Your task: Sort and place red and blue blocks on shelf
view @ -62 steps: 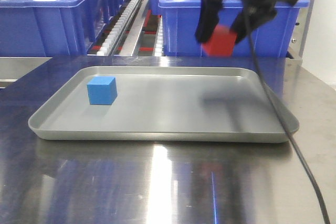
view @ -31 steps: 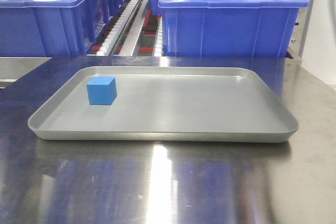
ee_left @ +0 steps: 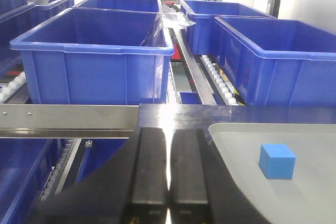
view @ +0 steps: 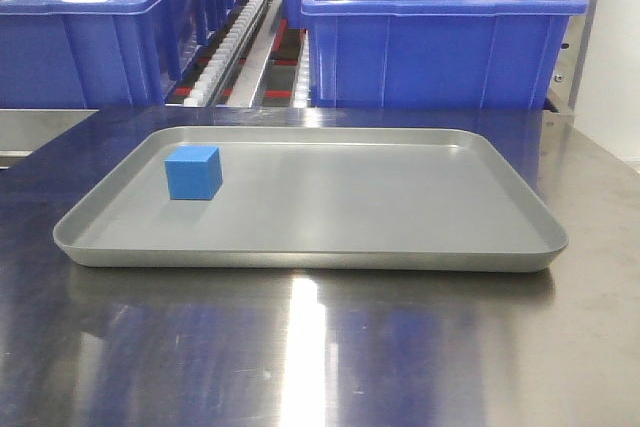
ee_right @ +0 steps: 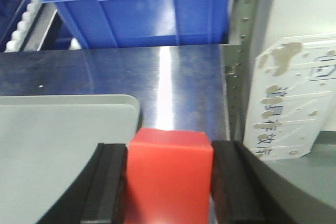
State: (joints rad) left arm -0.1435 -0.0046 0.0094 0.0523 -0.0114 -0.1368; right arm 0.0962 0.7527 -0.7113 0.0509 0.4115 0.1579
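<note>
1. Now that the right gripper [ee_right: 170,182] has risen out of the front view, only the blue block [view: 193,172] remains there, sitting in the left part of the tray [view: 300,253].
2. The right wrist view alone shows the red block [ee_right: 169,174], clamped between that gripper's jaws above the tabletop [ee_right: 157,72] (likely bound for the shelf [view: 232,47]).
3. The left wrist view adds the left gripper [ee_left: 168,177], closed and empty, beside the tray.

The blue block [view: 193,172] is bright, plain blue; the red block [ee_right: 169,174] plain matte red. The tray [view: 300,247] is dull grey, the bins [view: 440,37] deep blue, the table [view: 300,357] silvery steel with bluish reflections, the rollers [view: 232,37] white.
</note>
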